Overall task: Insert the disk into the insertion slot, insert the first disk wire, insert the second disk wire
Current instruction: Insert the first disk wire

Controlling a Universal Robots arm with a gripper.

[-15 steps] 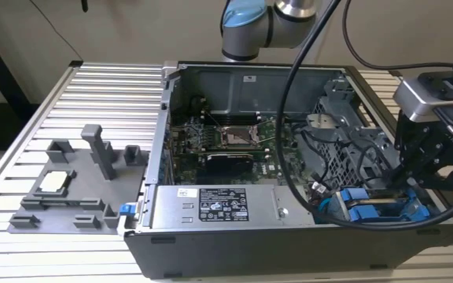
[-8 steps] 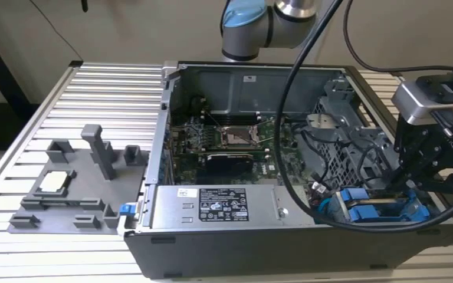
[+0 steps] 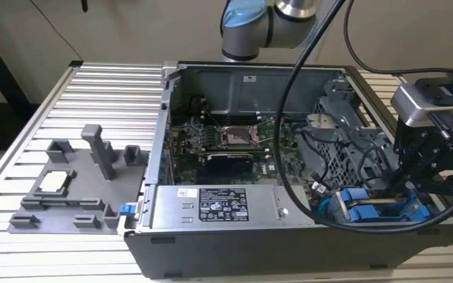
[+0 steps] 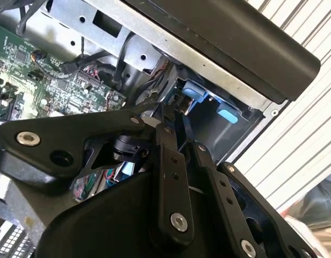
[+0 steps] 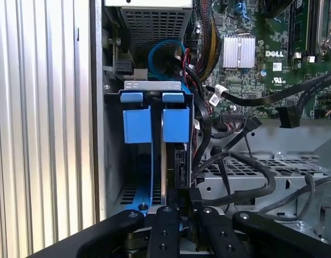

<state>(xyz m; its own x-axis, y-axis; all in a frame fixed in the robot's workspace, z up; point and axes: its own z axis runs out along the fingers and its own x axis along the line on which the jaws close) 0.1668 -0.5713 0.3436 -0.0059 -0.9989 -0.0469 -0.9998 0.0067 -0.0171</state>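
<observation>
The gripper [image 3: 402, 190] hangs at four o'clock in the exterior view, dipping into the corner bay of the open computer case [image 3: 250, 256]. The disk [image 5: 175, 124], in its blue frame, stands on edge inside that bay. In the first wrist view the fingers [image 5: 166, 220] are pinched together on a black plug [image 5: 181, 166] that touches the disk's edge.

Black gripper [image 4: 170, 119] at disk [image 4: 193, 91], motherboard [image 4: 47, 80] behind
</observation>
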